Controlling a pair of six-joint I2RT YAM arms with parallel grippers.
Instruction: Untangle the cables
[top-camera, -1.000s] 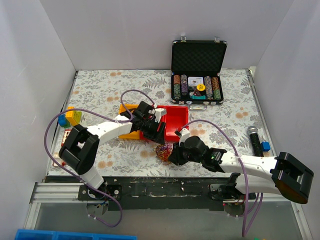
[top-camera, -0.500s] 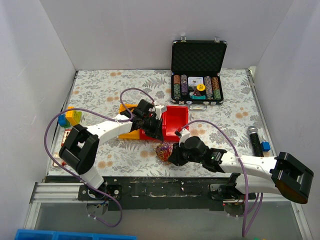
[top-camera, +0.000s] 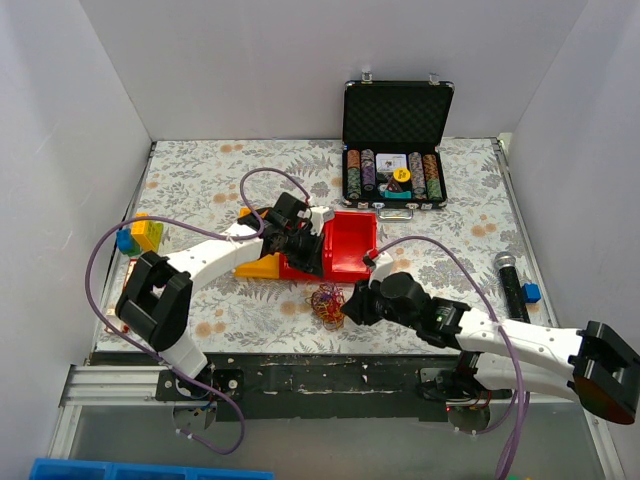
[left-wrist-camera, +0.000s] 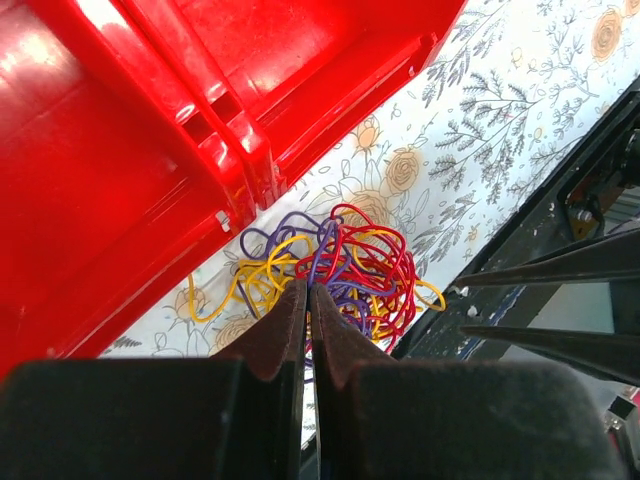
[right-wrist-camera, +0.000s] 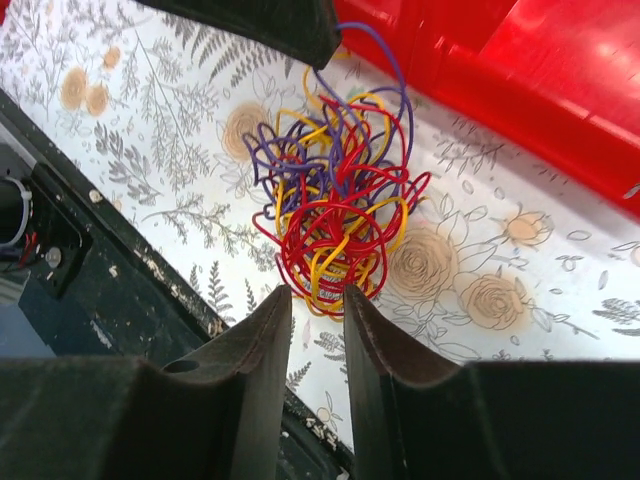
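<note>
The cables (top-camera: 327, 300) are a fist-sized snarl of red, yellow and purple wire on the floral cloth, just in front of the red bin. They also show in the left wrist view (left-wrist-camera: 340, 265) and the right wrist view (right-wrist-camera: 335, 210). My left gripper (top-camera: 312, 262) is above the ball, by the bin's front wall. Its jaws (left-wrist-camera: 308, 290) are shut on a purple strand that rises from the ball. My right gripper (top-camera: 354, 304) is at the ball's right side. It stands open (right-wrist-camera: 318, 300), with its tips just short of the snarl and only cloth between them.
A red bin (top-camera: 345, 245) and a yellow bin (top-camera: 262, 265) stand right behind the cables. An open poker chip case (top-camera: 397, 150) is at the back. A microphone (top-camera: 510, 280) lies at the right and toy blocks (top-camera: 140, 235) at the left edge. The black front rail (right-wrist-camera: 90, 250) runs close to the ball.
My right gripper has drawn back a little to the right, off the ball. My left gripper has shifted slightly back toward the bin. The ball has barely moved.
</note>
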